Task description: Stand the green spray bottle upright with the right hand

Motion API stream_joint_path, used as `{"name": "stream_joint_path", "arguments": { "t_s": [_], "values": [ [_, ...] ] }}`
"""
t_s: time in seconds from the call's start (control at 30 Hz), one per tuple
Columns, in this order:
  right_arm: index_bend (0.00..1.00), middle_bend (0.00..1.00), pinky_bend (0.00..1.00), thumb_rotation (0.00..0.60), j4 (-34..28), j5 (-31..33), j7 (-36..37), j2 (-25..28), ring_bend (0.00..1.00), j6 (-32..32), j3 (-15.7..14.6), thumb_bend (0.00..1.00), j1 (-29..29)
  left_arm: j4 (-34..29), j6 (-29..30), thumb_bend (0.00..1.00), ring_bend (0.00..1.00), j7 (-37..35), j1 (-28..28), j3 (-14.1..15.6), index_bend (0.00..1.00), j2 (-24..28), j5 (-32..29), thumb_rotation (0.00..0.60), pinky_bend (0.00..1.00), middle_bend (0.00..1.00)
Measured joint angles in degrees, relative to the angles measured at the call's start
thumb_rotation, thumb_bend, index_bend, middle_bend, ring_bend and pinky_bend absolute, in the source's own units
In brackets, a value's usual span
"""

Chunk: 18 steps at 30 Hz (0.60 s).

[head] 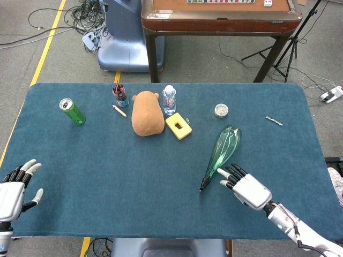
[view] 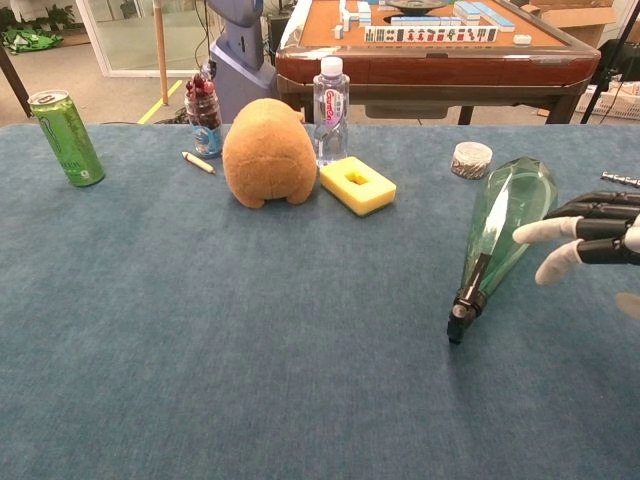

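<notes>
From the head view, my right hand (head: 247,188) hovers with fingers spread, holding nothing, just beside the translucent green teardrop-shaped spray bottle (head: 224,148) lying on the blue felt table (head: 107,176); my left hand (head: 13,187) hovers released above the near edge. From the chest view, the black nozzle (view: 461,312) points toward me. I judge 1 risk: nudging the smooth, tapered body could roll it away.
</notes>
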Motion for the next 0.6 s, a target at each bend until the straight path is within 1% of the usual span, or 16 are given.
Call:
{"name": "stream_joint_path", "arguments": {
  "t_s": [0.3, 0.6],
  "values": [
    [0.27, 0.04, 0.02, 0.600, 0.8, -0.8, -0.7, -3.1, 0.00, -2.3, -0.6, 0.62, 2.8, 0.0, 0.1, 0.36, 0.16, 0.1, 0.1, 0.0, 0.19, 0.0, -0.1, 0.600, 0.22, 0.14],
    [0.27, 0.04, 0.02, 0.600, 2.6, 0.7, -3.3, -7.4, 0.00, -5.1, 0.7, 0.62, 5.7, 0.2, 0.4, 0.36, 0.16, 0.0, 0.5, 0.0, 0.20, -0.1, -0.5, 0.600, 0.22, 0.14]
  ]
}}
